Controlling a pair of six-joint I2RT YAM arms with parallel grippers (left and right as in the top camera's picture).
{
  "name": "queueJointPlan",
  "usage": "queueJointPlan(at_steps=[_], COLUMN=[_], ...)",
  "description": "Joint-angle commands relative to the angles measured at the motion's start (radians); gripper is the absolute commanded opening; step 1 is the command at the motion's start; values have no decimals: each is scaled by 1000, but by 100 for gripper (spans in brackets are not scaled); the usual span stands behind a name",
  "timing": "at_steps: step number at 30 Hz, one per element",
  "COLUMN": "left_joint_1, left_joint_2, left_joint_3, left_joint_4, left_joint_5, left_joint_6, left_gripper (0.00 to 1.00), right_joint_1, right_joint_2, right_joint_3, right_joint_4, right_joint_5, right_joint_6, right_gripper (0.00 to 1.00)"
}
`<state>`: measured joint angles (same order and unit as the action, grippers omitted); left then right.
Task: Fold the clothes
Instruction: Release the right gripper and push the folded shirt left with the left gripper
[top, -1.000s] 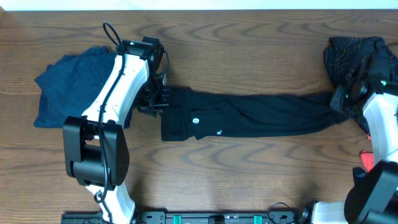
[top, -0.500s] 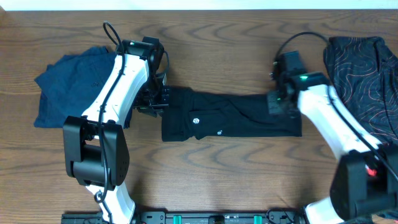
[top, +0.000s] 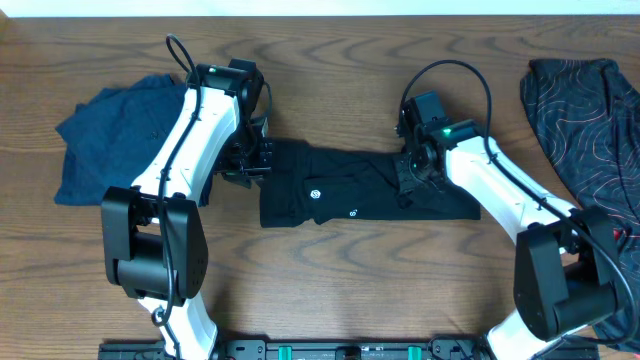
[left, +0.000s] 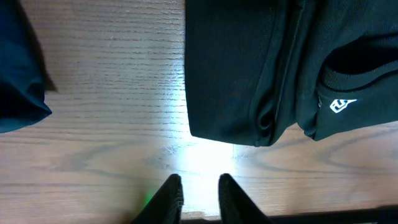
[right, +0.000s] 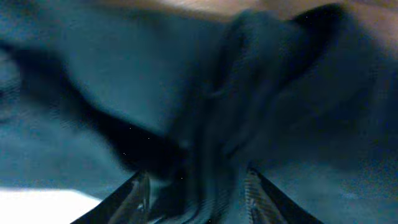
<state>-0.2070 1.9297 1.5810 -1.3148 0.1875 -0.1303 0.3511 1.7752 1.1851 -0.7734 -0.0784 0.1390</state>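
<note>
The black trousers (top: 350, 185) lie across the table's middle, with two small white round logos (top: 315, 193) near the waist. The leg end is doubled over onto them. My right gripper (top: 408, 178) is opening around a bunched fold of that leg; in the right wrist view the dark cloth (right: 205, 124) fills the space between the fingers of the gripper (right: 196, 186). My left gripper (top: 250, 162) hovers at the waist end. In the left wrist view the gripper (left: 198, 186) is slightly open and empty over bare wood, just short of the trousers' edge (left: 249, 68).
Navy blue pieces (top: 100, 140) lie in a heap at the left, partly under my left arm; a corner shows in the left wrist view (left: 18, 74). The black piece with thin red wavy lines (top: 580, 100) lies at the far right. The table's back edge (top: 320, 8) runs along the top.
My right gripper has carried the trouser leg end from the far right toward the middle, doubling the legs over. The red-lined black piece is now uncovered. My left arm has not moved.
</note>
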Motion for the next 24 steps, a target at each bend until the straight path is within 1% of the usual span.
queueJointPlan(at_steps=[1, 2, 4, 8, 9, 11, 13, 16, 17, 24], left_joint_1=[-2, -2, -2, -2, -2, -2, -2, -2, -2, -27], left_joint_2=[-9, -9, -9, -4, -3, 4, 15, 34, 40, 76], left_joint_3=[8, 7, 6, 2, -7, -29, -53, -99, -111, -183], left_joint_4=[2, 8, 19, 61, 86, 131, 170, 237, 257, 405], left_joint_5=[7, 7, 7, 8, 8, 8, 24, 184, 217, 273], left_joint_6=[2, 2, 2, 2, 2, 3, 7, 110, 122, 123], left_gripper=[30, 30, 35, 47, 50, 57, 59, 59, 59, 60], right_joint_1=[3, 2, 0, -7, -13, -33, -59, -102, -117, -165], right_joint_2=[-52, -61, -95, -201, -235, -299, -354, -408, -418, -415], right_joint_3=[6, 6, 8, 38, 48, 63, 64, 64, 64, 63], right_joint_4=[-18, -24, -25, -35, -40, -52, -57, -79, -91, -147], right_joint_5=[-112, -102, -26, 133, 169, 217, 220, 220, 220, 220], right_joint_6=[-78, -77, -67, -27, -10, 27, 42, 47, 48, 48], right_gripper=[48, 47, 47, 53, 60, 68, 73, 73, 73, 73])
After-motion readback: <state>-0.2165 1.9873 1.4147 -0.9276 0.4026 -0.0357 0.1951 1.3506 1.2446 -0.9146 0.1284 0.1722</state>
